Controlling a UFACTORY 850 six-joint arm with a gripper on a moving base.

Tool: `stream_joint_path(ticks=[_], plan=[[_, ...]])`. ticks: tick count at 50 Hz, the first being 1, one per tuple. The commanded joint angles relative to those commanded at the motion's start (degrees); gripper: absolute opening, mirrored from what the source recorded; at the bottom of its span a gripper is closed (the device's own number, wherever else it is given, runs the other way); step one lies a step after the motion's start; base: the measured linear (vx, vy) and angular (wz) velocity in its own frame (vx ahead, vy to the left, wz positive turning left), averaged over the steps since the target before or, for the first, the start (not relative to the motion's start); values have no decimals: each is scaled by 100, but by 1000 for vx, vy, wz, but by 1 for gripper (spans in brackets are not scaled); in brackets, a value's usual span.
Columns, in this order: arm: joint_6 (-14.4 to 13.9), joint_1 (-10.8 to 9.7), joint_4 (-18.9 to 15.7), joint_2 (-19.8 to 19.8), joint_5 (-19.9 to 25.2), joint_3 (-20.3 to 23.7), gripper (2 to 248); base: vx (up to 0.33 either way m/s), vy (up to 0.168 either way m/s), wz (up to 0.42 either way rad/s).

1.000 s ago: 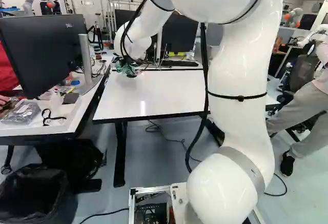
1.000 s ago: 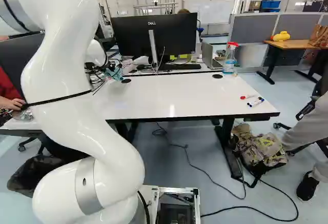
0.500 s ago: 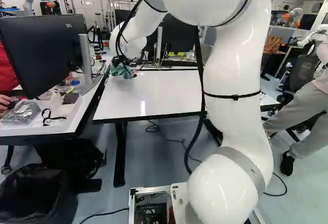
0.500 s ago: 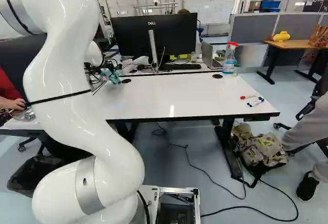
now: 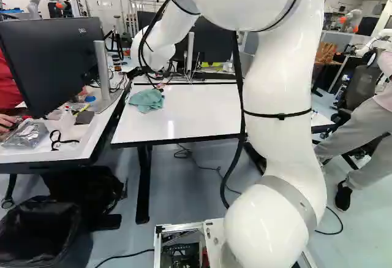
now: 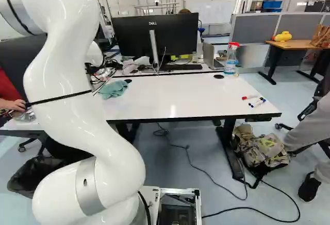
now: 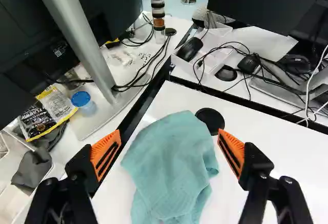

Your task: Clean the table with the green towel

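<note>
At the left of the left base view we see a black monitor (image 5: 52,65) over a side desk (image 5: 49,156), with a black-lined bin (image 5: 43,231) on the grey floor (image 5: 184,194) below. Right of it, our white table (image 5: 190,108) carries the green towel (image 5: 147,99), crumpled on its far left part. Our gripper (image 5: 160,78) is wide; in the wrist view the towel lies between and ahead of its separated fingers, beside a round black grommet (image 7: 210,120). At the middle of the right base view, another monitor (image 6: 156,35) and a keyboard (image 6: 180,67) stand beyond the table. Farther right, a spray bottle (image 6: 231,60) stands by the far edge, two markers (image 6: 257,103) lie near the right end, and a camouflage backpack (image 6: 262,150) sits on the floor.
</note>
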Motion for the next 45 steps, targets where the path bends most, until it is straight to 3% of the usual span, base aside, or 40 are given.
stream_joint_path(ticks=[12,45], plan=[[0,-51,0,47,0,58,247,0,0,0],[0,-475,0,515,0,624,247,0,0,0]])
